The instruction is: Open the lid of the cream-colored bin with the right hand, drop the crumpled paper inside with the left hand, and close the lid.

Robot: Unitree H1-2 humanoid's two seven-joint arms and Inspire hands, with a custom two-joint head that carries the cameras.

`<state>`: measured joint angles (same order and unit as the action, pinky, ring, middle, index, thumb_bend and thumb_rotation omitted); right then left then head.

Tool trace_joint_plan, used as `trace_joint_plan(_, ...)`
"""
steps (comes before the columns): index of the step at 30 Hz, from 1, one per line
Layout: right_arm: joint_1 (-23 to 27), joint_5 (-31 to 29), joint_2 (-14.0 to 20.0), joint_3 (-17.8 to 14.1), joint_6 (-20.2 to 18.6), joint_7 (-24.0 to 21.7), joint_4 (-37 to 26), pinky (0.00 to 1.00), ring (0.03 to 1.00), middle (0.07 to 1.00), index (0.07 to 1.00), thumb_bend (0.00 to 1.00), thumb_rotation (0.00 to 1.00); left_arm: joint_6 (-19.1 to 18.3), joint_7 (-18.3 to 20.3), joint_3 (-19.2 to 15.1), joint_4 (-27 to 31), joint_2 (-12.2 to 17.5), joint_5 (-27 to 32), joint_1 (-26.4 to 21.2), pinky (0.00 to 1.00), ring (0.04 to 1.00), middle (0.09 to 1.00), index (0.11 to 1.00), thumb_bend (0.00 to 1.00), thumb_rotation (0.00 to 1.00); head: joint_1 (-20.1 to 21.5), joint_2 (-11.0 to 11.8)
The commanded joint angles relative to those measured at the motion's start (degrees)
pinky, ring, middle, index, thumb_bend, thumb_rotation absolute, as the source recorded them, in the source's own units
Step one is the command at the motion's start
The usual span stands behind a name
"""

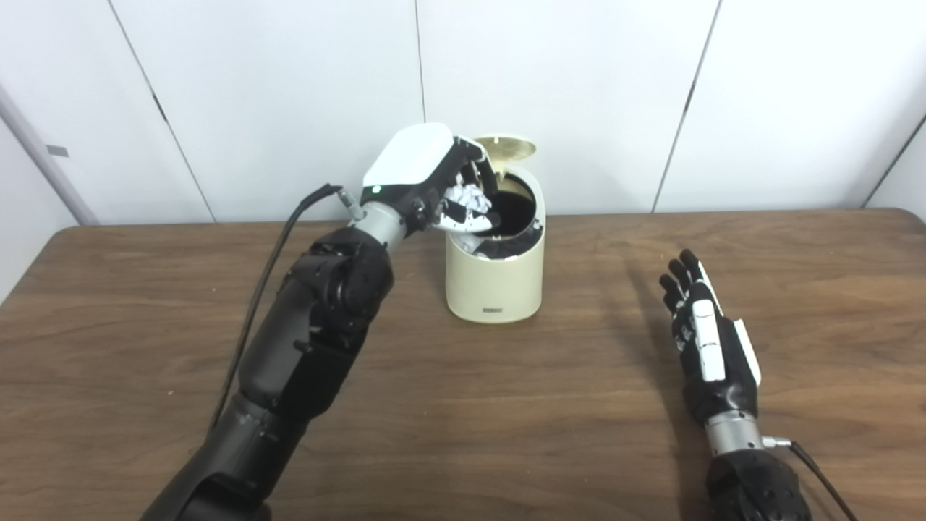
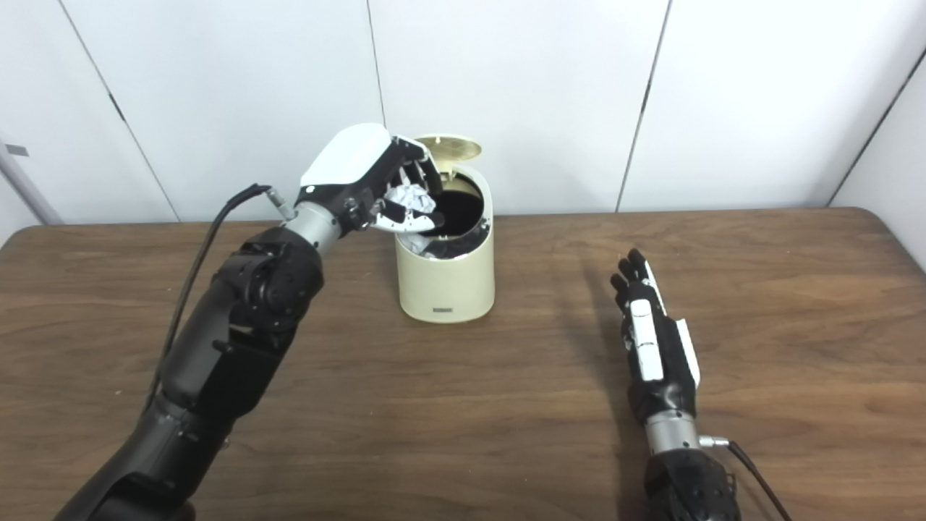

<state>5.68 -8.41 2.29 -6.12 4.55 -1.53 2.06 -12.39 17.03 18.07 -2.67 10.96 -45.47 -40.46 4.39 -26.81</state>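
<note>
The cream-colored bin [image 1: 495, 278] stands on the table at the back centre, and its round lid [image 1: 506, 147] is tipped up behind the dark opening. My left hand [image 1: 427, 177] is raised over the bin's left rim, shut on the crumpled white paper [image 1: 466, 202], which hangs just above the opening. My right hand [image 1: 705, 340] is held upright above the table to the right of the bin, well apart from it, fingers straight and spread, holding nothing.
The brown wooden table [image 1: 506, 405] stretches wide in front of the bin. White wall panels [image 1: 579, 87] stand close behind it. A black cable [image 1: 264, 275] runs along my left forearm.
</note>
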Motion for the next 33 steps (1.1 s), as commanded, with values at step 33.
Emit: trace_joint_plan(33,-3.72,-0.54,-1.22,0.23,0.22,-0.05,3.46,1.0,0.944,0.95,0.982,0.46,0.89,-1.54,-11.49,1.71,-6.25,-4.72,-5.24,-4.51,0.28,0.392,0.506,0.544,0.47,0.0,1.16,0.25)
